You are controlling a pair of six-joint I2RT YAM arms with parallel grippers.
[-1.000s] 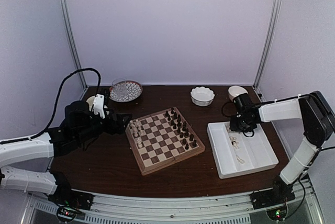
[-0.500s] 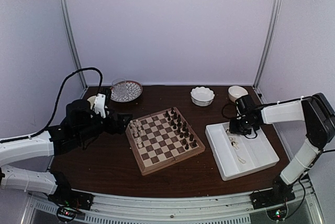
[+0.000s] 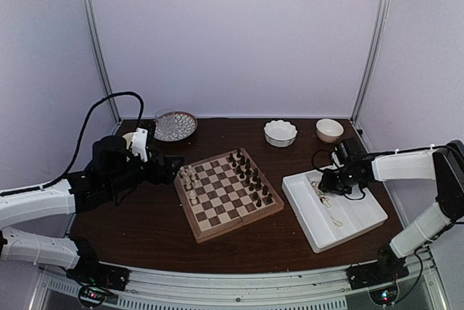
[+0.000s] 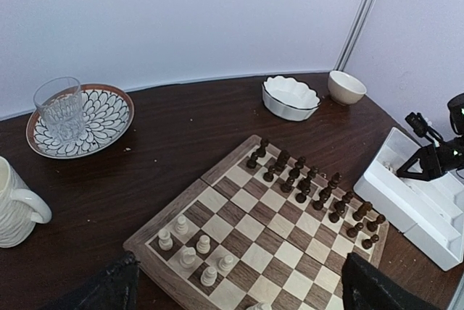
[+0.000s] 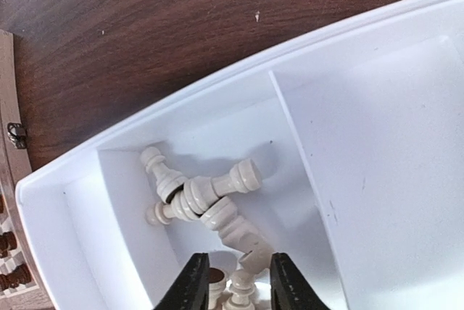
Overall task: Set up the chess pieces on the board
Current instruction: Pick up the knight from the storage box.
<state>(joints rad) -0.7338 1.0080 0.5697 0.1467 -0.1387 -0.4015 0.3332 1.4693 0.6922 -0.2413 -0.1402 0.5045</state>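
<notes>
One right arm low over chess pieces

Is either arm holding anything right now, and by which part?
The left tool is open and empty. The right tool straddles white chess pieces lying in the tray; whether it grips one cannot be told.

Jaws straddle chess pieces heaped in a white tray.
</notes>
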